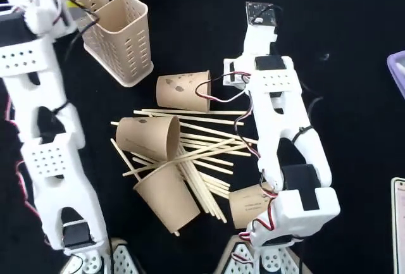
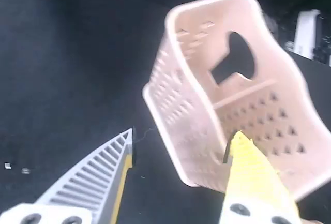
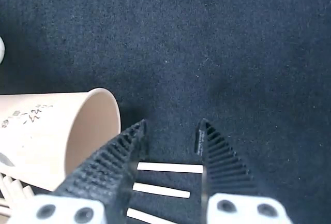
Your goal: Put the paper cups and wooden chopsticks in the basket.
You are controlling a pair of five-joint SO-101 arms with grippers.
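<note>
The beige slotted basket (image 1: 114, 27) stands at the back left, and its wall (image 2: 207, 131) lies close in front of my left gripper (image 2: 181, 144). That gripper (image 1: 77, 9) is open beside the basket's rim and holds nothing. Several paper cups lie on their sides: one (image 1: 183, 90) behind the pile, one (image 1: 149, 136) on it, one (image 1: 168, 198) in front, one (image 1: 250, 204) partly under the right arm. Wooden chopsticks (image 1: 196, 154) are scattered among them. My right gripper (image 3: 170, 131) is open and empty above chopstick ends (image 3: 170, 168), beside a cup's mouth (image 3: 93, 131).
Black cloth (image 1: 190, 27) covers the table. A purple object (image 1: 397, 71) and a white one (image 1: 398, 223) sit at the right edge. The left arm (image 1: 44, 160) runs along the left side, the right arm (image 1: 278, 135) up the middle right.
</note>
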